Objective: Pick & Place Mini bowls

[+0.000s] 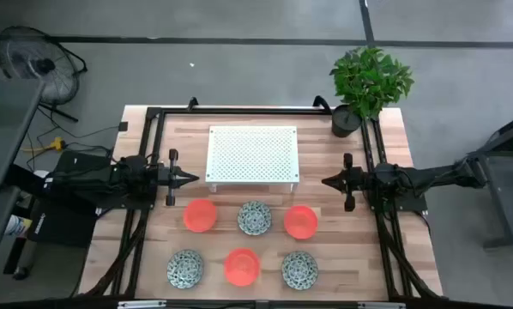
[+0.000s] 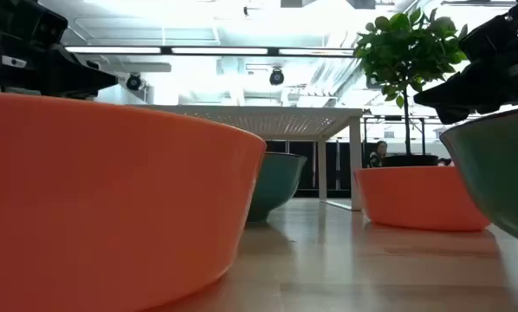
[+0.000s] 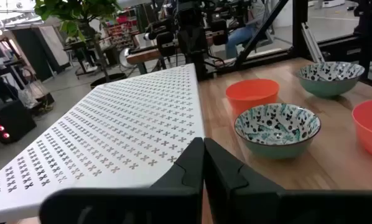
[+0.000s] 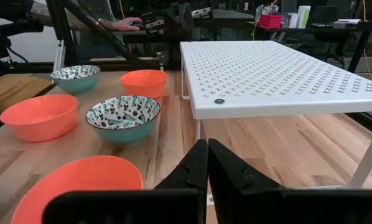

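1. The table (image 1: pixel 411 249) carried a white perforated rack (image 1: pixel 252 154) at its centre, standing on legs
2. Six mini bowls lay in two rows of three in front of the rack, all on the tabletop, none on the rack
3. Row nearer the rack: orange bowl A (image 1: pixel 200 215) on the left, speckled bowl B (image 1: pixel 255 218) in the middle, orange bowl C (image 1: pixel 300 221) on the right
4. Row at the table's front edge: speckled bowl D (image 1: pixel 185 269) on the left, orange bowl E (image 1: pixel 241 266) in the middle, speckled bowl F (image 1: pixel 298 269) on the right
5. All the bowls sat upright, apart from one another and untouched by either arm
6. The left gripper (image 1: pixel 193 178) hovered just beside the rack's left front corner, pointing toward the centre; its fingers (image 3: pixel 189 168) were pressed together and pinched nothing
7. The right gripper (image 1: pixel 325 181) hovered just beside the rack's right front corner, pointing toward the centre; its fingers (image 4: pixel 195 165) were pressed together and pinched nothing
8. The two grippers faced each other across the rack's front edge, above the table and behind the near row of bowls
9. A potted plant (image 1: pixel 368 81) stood at the far right corner of the table, well apart from the bowls
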